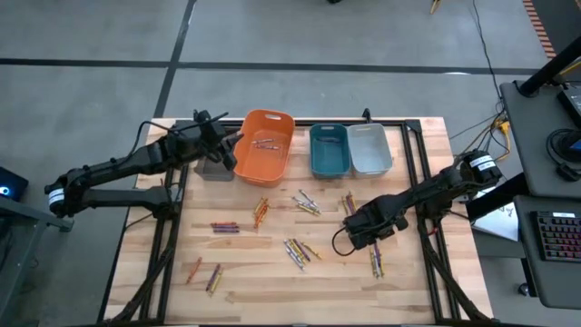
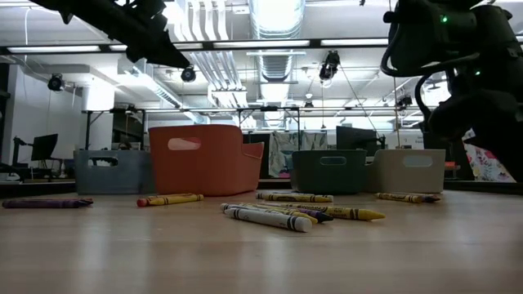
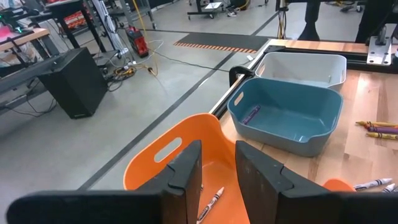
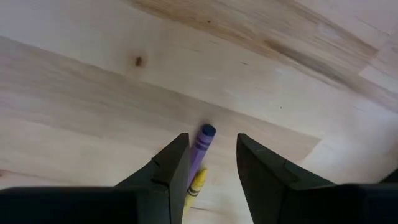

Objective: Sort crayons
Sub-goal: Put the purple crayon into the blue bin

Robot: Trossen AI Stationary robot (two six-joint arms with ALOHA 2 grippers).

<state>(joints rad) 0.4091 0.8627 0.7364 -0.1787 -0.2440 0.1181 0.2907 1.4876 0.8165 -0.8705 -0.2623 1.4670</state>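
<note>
Several crayons lie flat and scattered on the wooden table (image 1: 272, 291), in small clusters (image 1: 298, 250) (image 1: 307, 204) (image 1: 224, 227), and show in the low view (image 2: 270, 216). My right gripper (image 4: 211, 158) points down, open, right of the table's middle (image 1: 352, 229). Its fingers stand on either side of a purple crayon (image 4: 202, 142) that lies beside a yellow one (image 4: 198, 182). My left gripper (image 3: 217, 165) waits open over the orange bin (image 1: 265, 143), with nothing between its fingers. Two crayons lie inside that bin.
Four bins stand along the far edge: dark grey (image 1: 213, 169), orange, teal (image 1: 329, 150) with a purple crayon (image 3: 250, 114) inside, and light grey (image 1: 369, 148). More crayons (image 1: 377, 263) lie near the front left (image 1: 204, 272) and beside my right gripper.
</note>
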